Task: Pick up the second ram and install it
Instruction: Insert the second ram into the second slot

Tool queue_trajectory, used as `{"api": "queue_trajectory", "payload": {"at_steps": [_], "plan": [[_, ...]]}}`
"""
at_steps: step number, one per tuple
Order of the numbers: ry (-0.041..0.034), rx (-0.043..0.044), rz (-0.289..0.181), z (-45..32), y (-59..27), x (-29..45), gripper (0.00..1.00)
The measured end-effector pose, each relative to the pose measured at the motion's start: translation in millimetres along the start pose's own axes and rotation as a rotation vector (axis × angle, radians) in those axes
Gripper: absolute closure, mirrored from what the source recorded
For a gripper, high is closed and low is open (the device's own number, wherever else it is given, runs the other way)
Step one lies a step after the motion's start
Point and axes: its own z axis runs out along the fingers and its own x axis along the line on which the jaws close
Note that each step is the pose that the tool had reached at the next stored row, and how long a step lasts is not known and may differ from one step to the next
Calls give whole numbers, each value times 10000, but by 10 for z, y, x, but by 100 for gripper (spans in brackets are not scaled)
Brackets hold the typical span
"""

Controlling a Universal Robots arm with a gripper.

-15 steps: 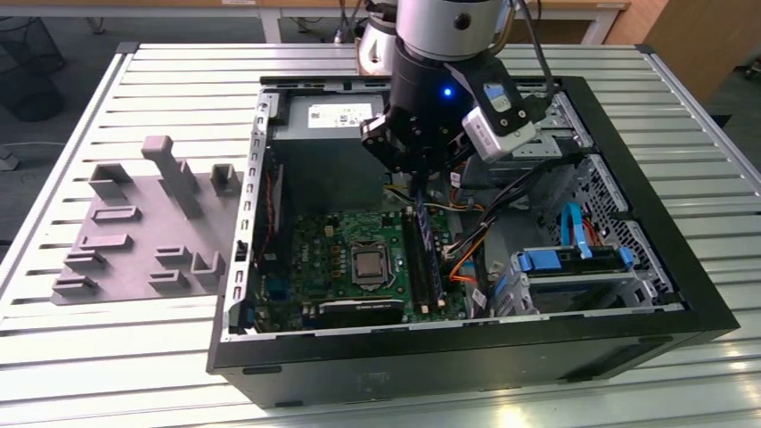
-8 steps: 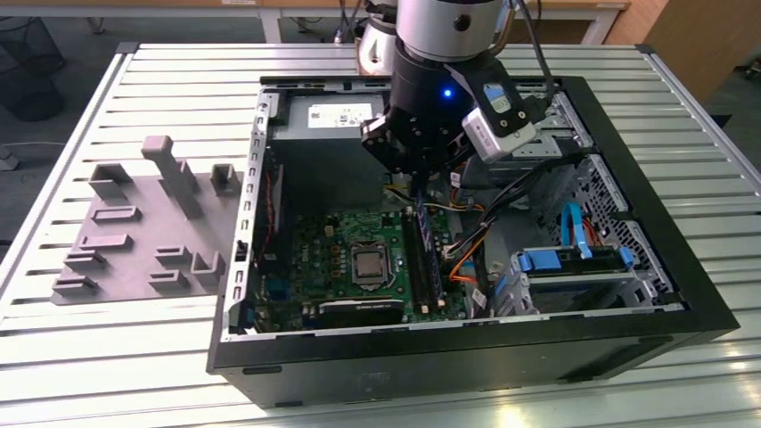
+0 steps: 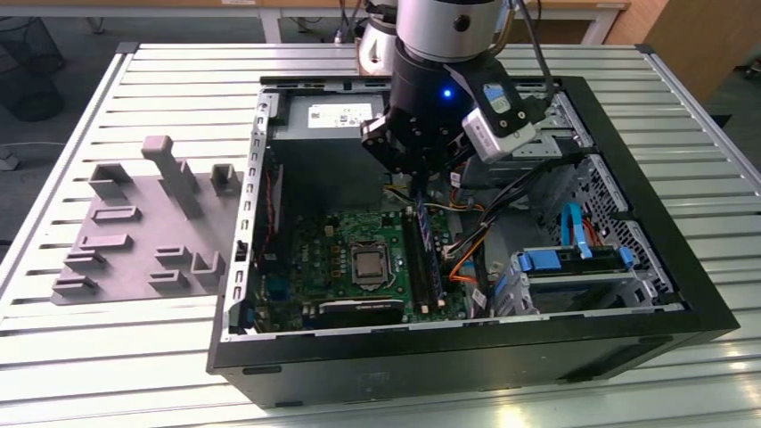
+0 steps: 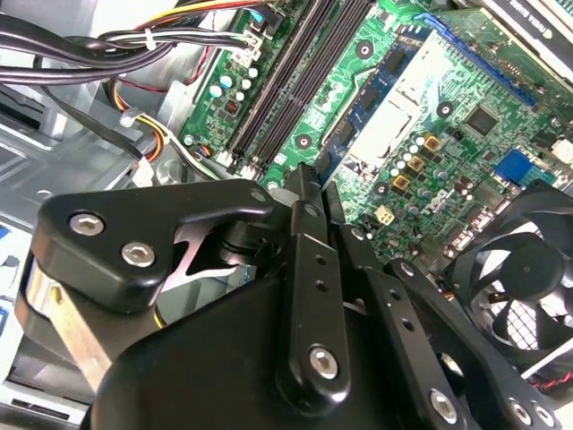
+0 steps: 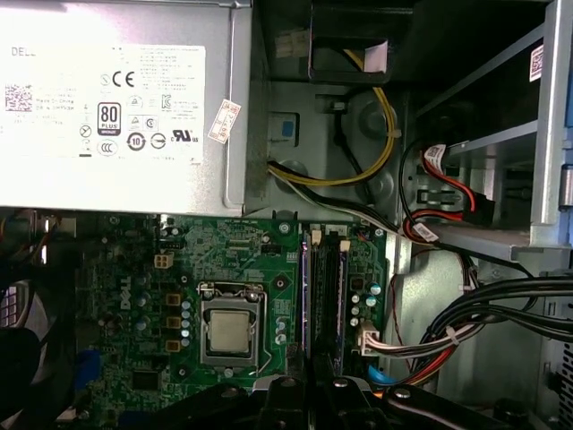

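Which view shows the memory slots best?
Second wrist view: the memory slots lie close and unobstructed. First wrist view shows them from above, near ends behind the tool; exterior view, partly beneath the arm.

- Upright arm [image 3: 443, 45], wrist aimed straight down.
- Black gripper [image 3: 416, 178] low inside the case [image 3: 476, 357], nearer its edge at the exterior view's top.
- Linkage bars drawn together at the fingertips in both wrist views.
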Motion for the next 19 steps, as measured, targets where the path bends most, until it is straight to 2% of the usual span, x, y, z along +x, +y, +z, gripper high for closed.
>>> {"api": "queue_trajectory", "payload": {"at_steps": [10,19], "plan": [[13,-13,279,139,-49,-3,86],[14,-12,289,147,-49,-3,86]]}}
